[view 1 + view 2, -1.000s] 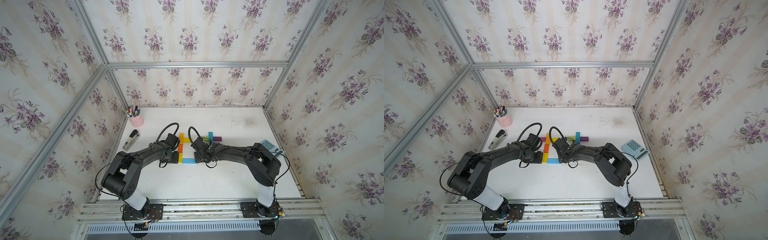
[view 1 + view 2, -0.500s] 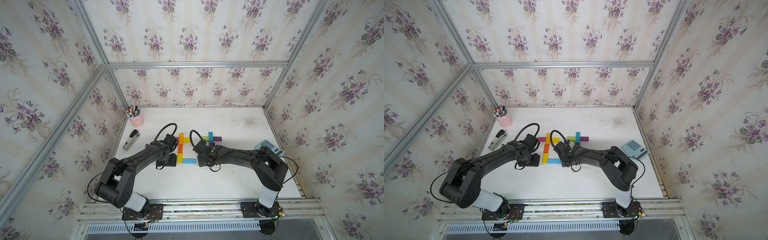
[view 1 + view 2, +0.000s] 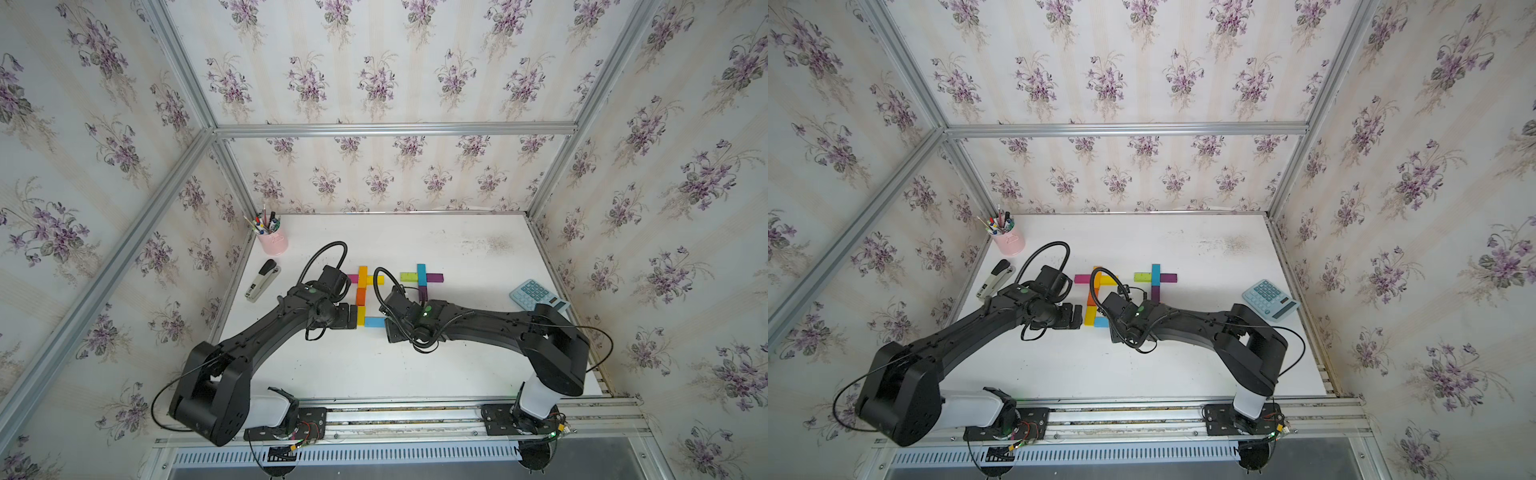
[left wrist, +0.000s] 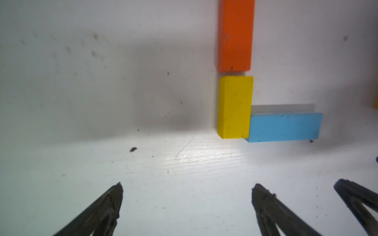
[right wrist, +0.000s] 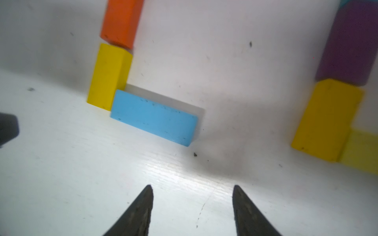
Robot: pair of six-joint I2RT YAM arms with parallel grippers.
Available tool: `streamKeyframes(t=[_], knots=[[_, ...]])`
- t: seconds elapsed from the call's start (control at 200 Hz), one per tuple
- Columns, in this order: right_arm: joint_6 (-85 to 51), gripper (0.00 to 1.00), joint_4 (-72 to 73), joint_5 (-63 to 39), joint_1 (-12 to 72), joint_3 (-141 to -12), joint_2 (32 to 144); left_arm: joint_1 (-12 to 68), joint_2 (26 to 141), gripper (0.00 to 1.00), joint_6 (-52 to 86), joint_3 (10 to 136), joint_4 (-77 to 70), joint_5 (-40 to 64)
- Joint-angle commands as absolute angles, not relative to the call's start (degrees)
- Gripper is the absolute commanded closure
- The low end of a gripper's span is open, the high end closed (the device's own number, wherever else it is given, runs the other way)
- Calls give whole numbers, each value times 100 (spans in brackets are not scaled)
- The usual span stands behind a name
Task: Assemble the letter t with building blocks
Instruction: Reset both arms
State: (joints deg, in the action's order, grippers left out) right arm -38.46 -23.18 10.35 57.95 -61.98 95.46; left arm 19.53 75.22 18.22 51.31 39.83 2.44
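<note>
A white table [image 3: 415, 365] carries everything. The left arm [image 3: 257, 336] and right arm [image 3: 498, 328] reach in low from the near edge and meet mid-table. A pale blue calculator [image 3: 534, 293] lies near the right edge, with a stapler [image 3: 262, 280] and a pink pen cup [image 3: 273, 242] by the left wall. The building blocks [image 3: 363, 291] lie flat between the arms as two crossed figures side by side. The lower part of the right-hand figure is hidden in both top views, so its full shape is unclear. In the left-hand figure, an orange block [image 4: 235, 34] sits above a yellow block [image 4: 235, 106], with a light blue block [image 4: 284, 127] touching the yellow one's side at the foot. The left gripper [image 4: 187, 186] hovers just beside that foot, its jaws spread wide and holding nothing. The right gripper [image 5: 192, 187] faces the same foot from the other side, its jaws about half apart and holding nothing.
</note>
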Motion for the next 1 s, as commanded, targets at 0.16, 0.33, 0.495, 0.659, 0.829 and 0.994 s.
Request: streamKeyframes(t=[0.16,0.33,0.495,0.659,0.829,0.994], knots=[[-2600,0,-1618,-85,3181,-5456,7614,183,7459,0,1560,5760,2892,116],[-1418,0,-1024,583,1540,-4677,6487,57,8052,0,649,5204,1182,-619],[-151,0,1733,438,1222,-2707,5820,44,8866,0,-10,4500,-764,-581],[-305,0,3587,1415,856,-1392,5741,40,9316,0,-254,4627,-1079,-76],[-518,0,5474,1012,403,-610,6325,48,8431,0,-410,2656,-3764,292],[-294,0,6360,513,391,-763,7152,60,8549,0,-590,2502,-4107,634]])
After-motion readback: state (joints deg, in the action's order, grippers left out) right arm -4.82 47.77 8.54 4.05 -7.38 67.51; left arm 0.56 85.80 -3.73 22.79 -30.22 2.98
